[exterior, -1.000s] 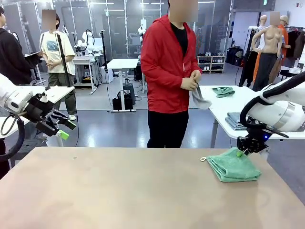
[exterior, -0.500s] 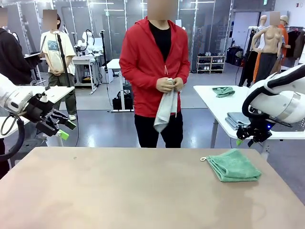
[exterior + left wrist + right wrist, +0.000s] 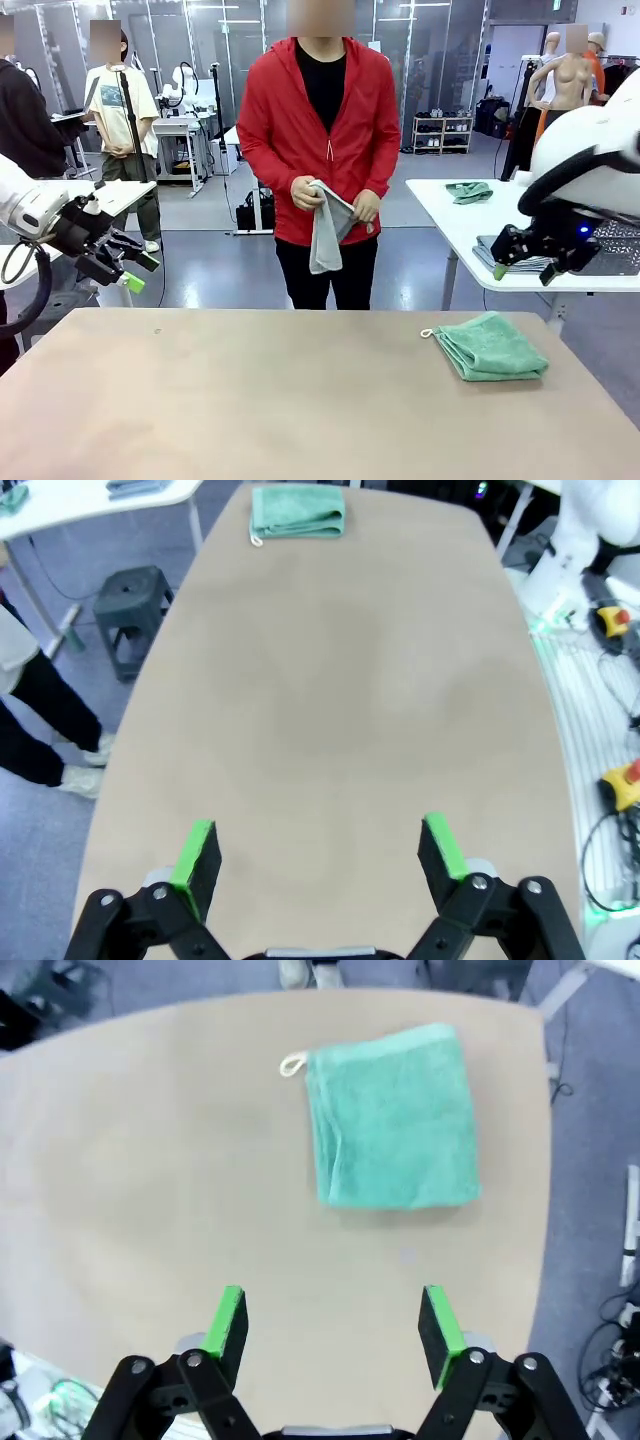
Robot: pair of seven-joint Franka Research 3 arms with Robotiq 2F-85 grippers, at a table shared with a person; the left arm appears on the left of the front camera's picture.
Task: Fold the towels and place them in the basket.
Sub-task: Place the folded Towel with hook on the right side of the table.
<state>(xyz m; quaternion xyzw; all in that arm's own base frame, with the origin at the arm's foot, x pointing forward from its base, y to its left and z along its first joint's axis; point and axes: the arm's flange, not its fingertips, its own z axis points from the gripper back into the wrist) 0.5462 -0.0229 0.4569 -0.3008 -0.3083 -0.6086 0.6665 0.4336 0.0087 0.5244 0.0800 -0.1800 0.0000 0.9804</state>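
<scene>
The right end effector [image 3: 522,267] hangs with its jaws apart and empty, above and just in front of the mint green towel [image 3: 490,347]. That towel lies folded on the bench [image 3: 250,400], near its right edge. The left end effector [image 3: 125,265] hangs off the bench's left side, jaws wide apart and empty. The person [image 3: 320,120] holds the off-white towel [image 3: 324,230], hanging loose. A mesh-sided thing behind the right arm is likely the basket [image 3: 618,245]. One fold looks done; the second towel and both placements are left.
</scene>
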